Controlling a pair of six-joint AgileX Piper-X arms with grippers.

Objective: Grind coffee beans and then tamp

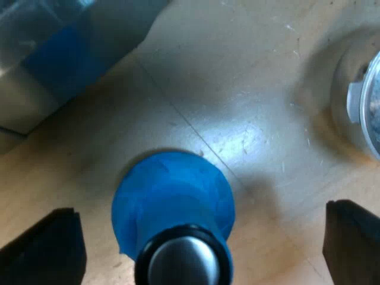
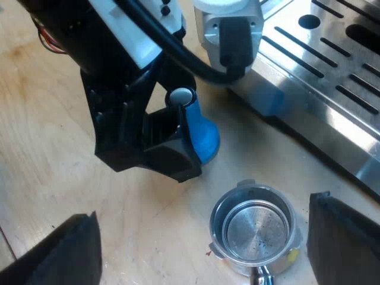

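We judge the tamper pickup in hand: our open left hand (image 1: 205,234) straddles the upright blue tamper (image 1: 172,196) on the counter (image 1: 249,89) and must close on it, our open right hand (image 2: 203,225) hovering over the metal holder (image 2: 255,228).

Light wooden tabletop (image 1: 249,71) lay under the left gripper (image 1: 199,240). A thin dark seam (image 1: 178,116) ran diagonally across the wood just ahead of that gripper. A bright glare patch (image 1: 237,139) sat on the wood beside the seam, with fine scratches around it. Under the right gripper (image 2: 202,249) was the same pale wood, with visible grain and soft shadows.
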